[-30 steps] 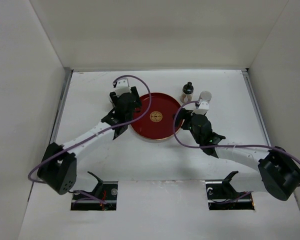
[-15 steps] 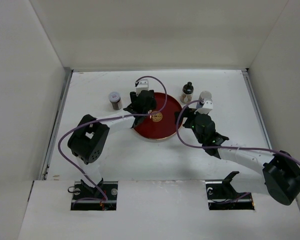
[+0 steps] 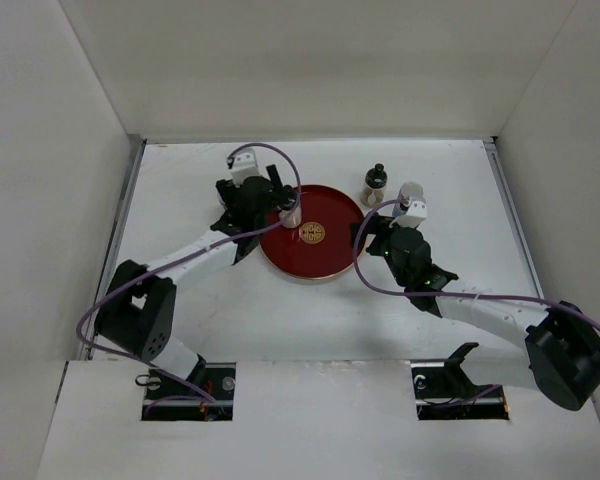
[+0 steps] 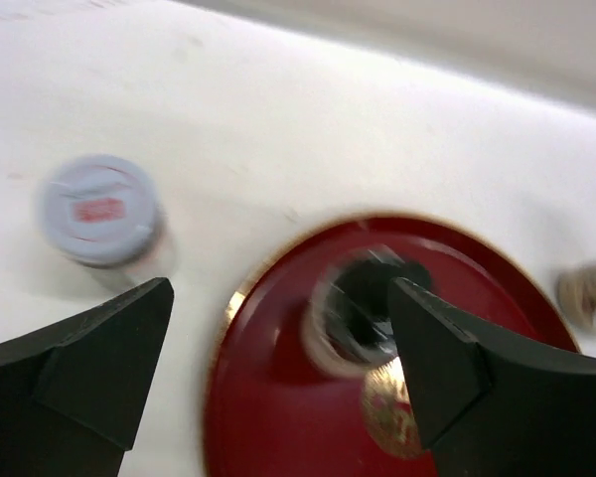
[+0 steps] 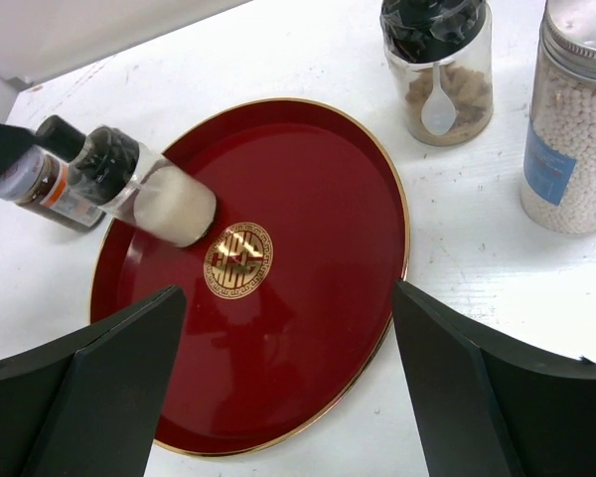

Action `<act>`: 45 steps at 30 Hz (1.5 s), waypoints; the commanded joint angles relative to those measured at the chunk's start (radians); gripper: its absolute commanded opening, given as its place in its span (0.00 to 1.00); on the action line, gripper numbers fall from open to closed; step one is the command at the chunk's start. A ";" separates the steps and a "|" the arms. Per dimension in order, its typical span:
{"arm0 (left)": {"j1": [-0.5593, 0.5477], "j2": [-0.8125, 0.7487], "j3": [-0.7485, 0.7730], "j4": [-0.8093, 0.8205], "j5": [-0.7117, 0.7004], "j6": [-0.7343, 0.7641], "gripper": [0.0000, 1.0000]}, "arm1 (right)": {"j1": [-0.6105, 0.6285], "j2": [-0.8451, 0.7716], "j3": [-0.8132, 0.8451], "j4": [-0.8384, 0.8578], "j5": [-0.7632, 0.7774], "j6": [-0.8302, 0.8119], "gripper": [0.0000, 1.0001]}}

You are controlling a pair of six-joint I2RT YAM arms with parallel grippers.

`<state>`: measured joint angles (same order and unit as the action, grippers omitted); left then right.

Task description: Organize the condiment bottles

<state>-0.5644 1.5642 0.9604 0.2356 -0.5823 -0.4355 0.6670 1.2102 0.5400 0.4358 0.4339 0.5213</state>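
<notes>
A bottle point(image 5: 149, 189) with a black cap and pale contents stands on the left part of the round red tray point(image 3: 325, 255). My left gripper point(image 3: 280, 203) hangs open just left of it, and the blurred bottle point(image 4: 368, 308) sits outside its fingers, apart from both. A stubby jar point(image 4: 99, 209) with a pale lid stands on the table left of the tray. Beyond the tray's right rim are a brownish black-capped bottle point(image 3: 376, 182) and a jar of white beads point(image 3: 410, 193). My right gripper point(image 5: 288, 397) is open over the tray's near right edge, holding nothing.
White walls close in the table on the left, back and right. The tray point(image 5: 308, 298) has a gold centre emblem point(image 5: 238, 260), and the rest of its floor is bare but for the bottle. Purple cables loop over both arms.
My left gripper shifted a little and came lower, then opened; the black-capped bottle now stands free on the tray. The right arm barely shifted.
</notes>
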 commanded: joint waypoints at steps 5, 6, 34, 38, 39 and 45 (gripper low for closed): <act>0.208 -0.006 0.017 -0.060 -0.097 -0.069 0.90 | -0.005 0.003 0.006 0.060 -0.001 0.017 0.92; 0.221 0.019 0.035 -0.073 -0.087 -0.072 0.89 | -0.005 0.003 0.006 0.060 -0.001 0.017 0.92; 0.180 -0.152 -0.119 -0.002 -0.068 -0.059 0.29 | -0.004 0.026 0.018 0.060 -0.006 0.003 0.93; 0.093 -0.306 -0.173 -0.067 -0.027 -0.071 0.29 | -0.004 0.023 0.018 0.060 -0.004 0.003 0.93; 0.065 -0.320 -0.176 -0.070 -0.022 -0.077 0.29 | -0.004 0.022 0.018 0.060 -0.003 0.000 0.93; -0.033 -0.241 -0.114 -0.047 0.024 -0.074 0.30 | -0.004 0.008 0.014 0.054 0.005 0.000 0.93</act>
<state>-0.5781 1.2922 0.7891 0.0959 -0.5827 -0.4999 0.6670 1.2388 0.5400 0.4358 0.4339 0.5236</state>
